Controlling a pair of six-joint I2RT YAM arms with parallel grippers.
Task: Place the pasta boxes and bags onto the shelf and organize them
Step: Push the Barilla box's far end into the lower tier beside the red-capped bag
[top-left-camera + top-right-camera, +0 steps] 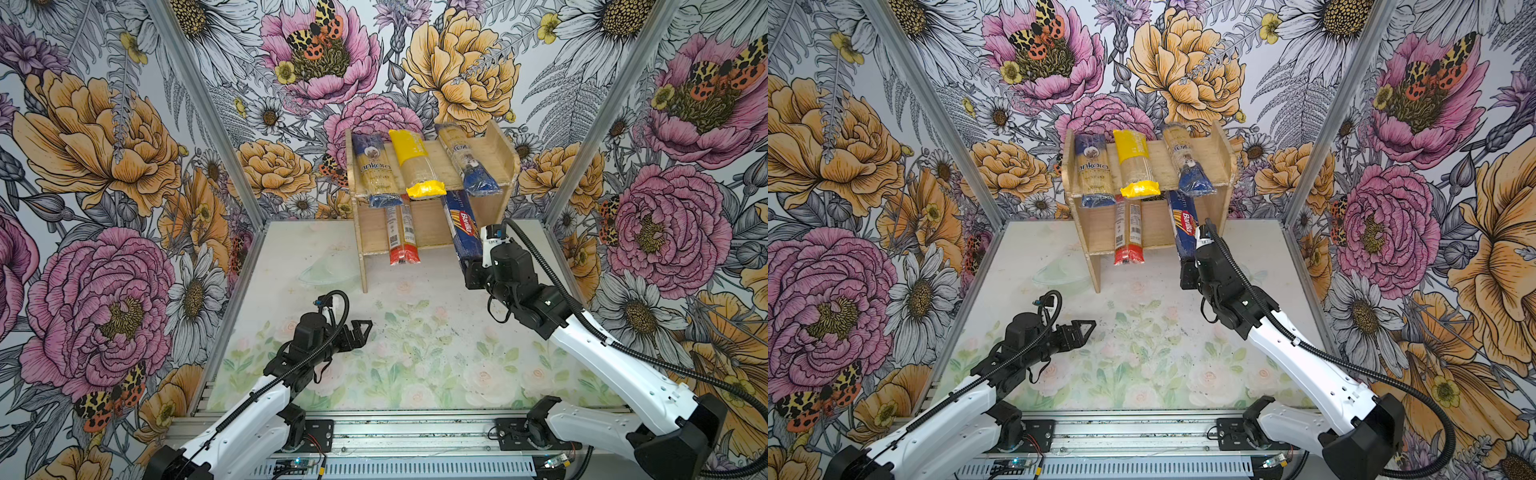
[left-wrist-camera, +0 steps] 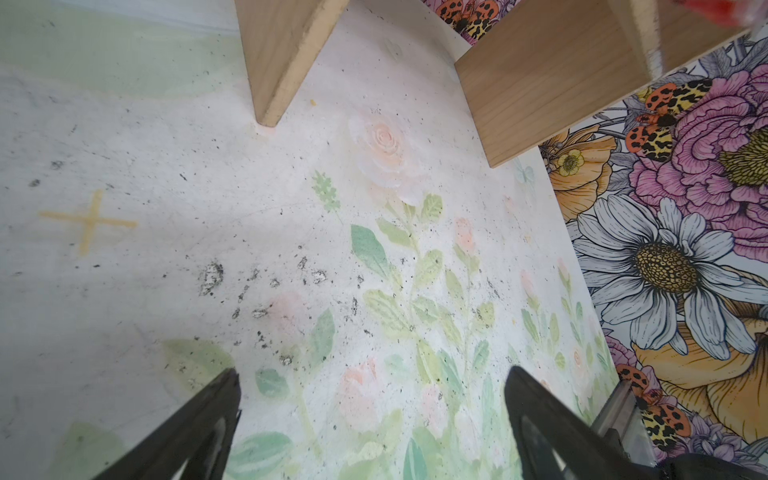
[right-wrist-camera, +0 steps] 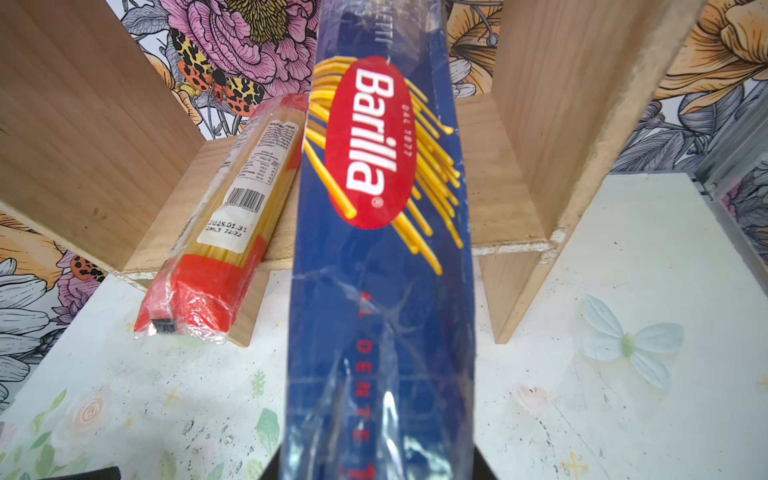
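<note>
Left to right, all positions given from the shelf [image 1: 503, 166].

The left gripper [image 1: 360, 330] hung over the floral tabletop [image 1: 415, 357], out in front of the shelf's left side panel and well apart from it. In the left wrist view its fingers [image 2: 195, 428] stood spread, with nothing between them.

On the upper tier three bags lay front to back, each overhanging the front edge:
- The blue-ended "ankara" bag [image 1: 376, 170] lay against the left panel.
- The yellow-ended bag [image 1: 415, 162] lay at mid-shelf.
- The slimmer blue-ended bag [image 1: 465, 162] lay toward the right panel, slightly skewed.

On the lower tier the red-ended pack [image 1: 401, 232] lay left of centre, with its red end past the front edge.

Across a clear gap to the right, the dark blue "Barilla" pack [image 1: 463, 230] slanted into the lower tier. Its far end sat under the upper tier and its near end jutted well out in front. The two packs did not touch.

The right gripper [image 1: 473, 270], in front of the shelf's right half, pinched the near end of the Barilla pack.
</note>
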